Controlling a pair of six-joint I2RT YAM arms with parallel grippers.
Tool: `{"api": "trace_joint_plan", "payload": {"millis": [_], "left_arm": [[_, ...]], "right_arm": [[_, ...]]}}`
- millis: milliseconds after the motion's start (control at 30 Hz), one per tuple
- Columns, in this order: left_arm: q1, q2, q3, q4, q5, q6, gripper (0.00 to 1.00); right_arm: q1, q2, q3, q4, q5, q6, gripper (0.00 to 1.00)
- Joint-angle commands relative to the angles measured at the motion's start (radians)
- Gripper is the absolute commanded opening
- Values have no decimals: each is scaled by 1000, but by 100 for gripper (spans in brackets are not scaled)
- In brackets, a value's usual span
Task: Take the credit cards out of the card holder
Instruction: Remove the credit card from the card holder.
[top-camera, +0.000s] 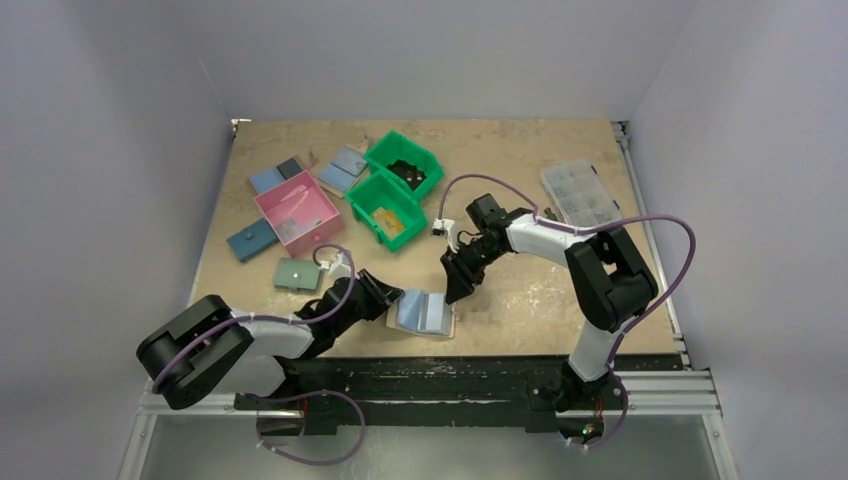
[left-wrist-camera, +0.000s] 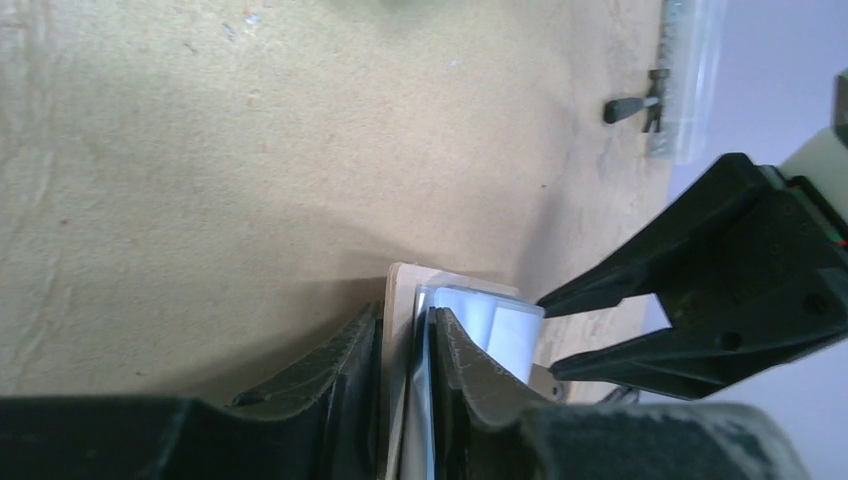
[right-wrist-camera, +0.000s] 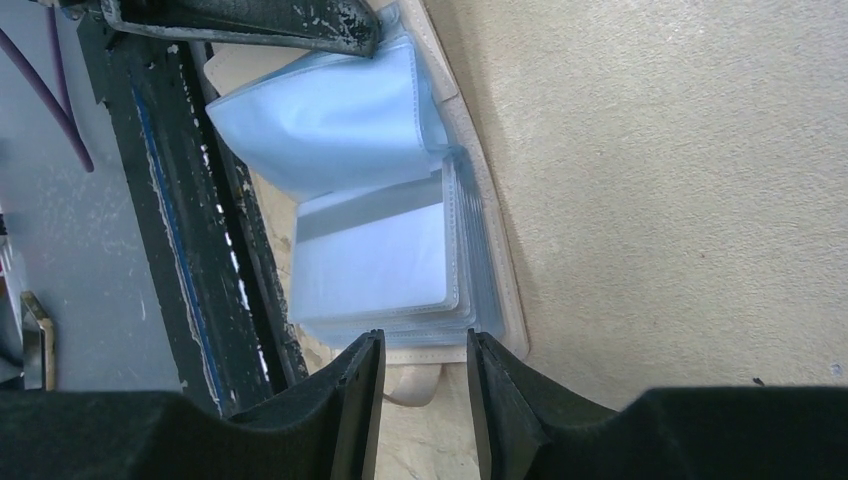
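Apparently only right wrist shows a card (right-wrist-camera: 375, 265) within card holder (right-wrist-camera: 330, 110).

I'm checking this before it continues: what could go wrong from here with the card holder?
1. The card holder lies at the near edge of the table, not held, with the left claw opening around its edge; a tug might slide it off.
2. The right claw, jaws open, faces the stacked clear sleeves; it could pinch a sleeve instead of a card.

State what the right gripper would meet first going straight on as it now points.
The open card holder: its clear sleeves lie just ahead of the right gripper, though depth is unclear.
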Motion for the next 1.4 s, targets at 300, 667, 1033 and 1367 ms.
{"api": "trace_joint_plan", "payload": {"millis": [300, 667, 1033, 1367], "left_arm": [[-3, -126, 115, -431, -99, 152, 34], [-1, -382, 202, -666, -155, 283, 43], [8, -515, 214, -413, 120, 366, 89], [8, -228, 250, -198, 380, 337, 51]], "right_arm": [[3, -112, 13, -18, -3, -98, 45], [37, -188, 6, -36, -47, -171, 44], [52, -168, 13, -56, -59, -194, 43], [44, -158, 16, -50, -18, -179, 43]]}}
